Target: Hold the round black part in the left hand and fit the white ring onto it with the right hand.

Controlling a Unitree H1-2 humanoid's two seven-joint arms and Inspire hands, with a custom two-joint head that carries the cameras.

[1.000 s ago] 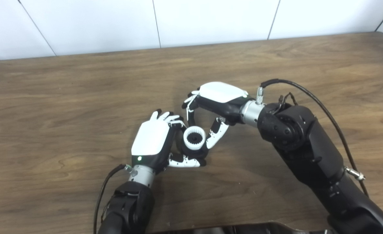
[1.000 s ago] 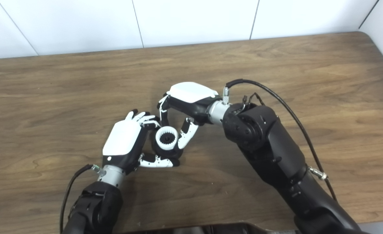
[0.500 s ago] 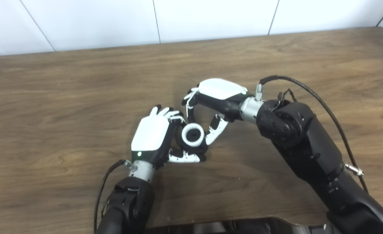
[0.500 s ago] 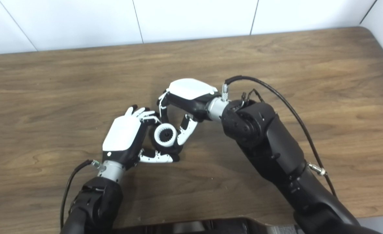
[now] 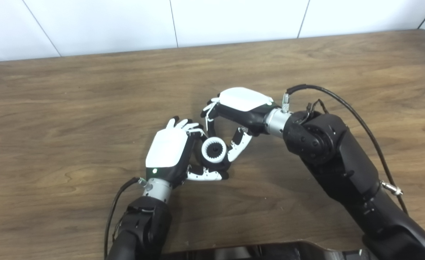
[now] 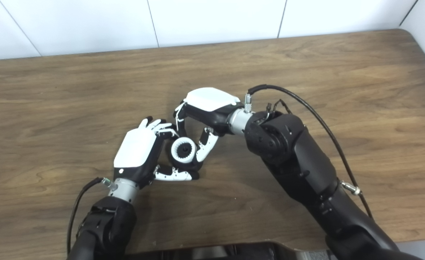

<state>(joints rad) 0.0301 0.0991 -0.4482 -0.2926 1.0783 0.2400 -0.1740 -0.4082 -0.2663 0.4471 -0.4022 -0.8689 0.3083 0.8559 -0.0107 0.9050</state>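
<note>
White ring (image 5: 214,150) between both hands' fingers (image 5: 238,145).

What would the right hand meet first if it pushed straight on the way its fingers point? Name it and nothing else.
Most likely the white ring, seated on the round black part in the left hand. The right hand has its fingers angled down toward it; whether they already touch is unclear.
</note>
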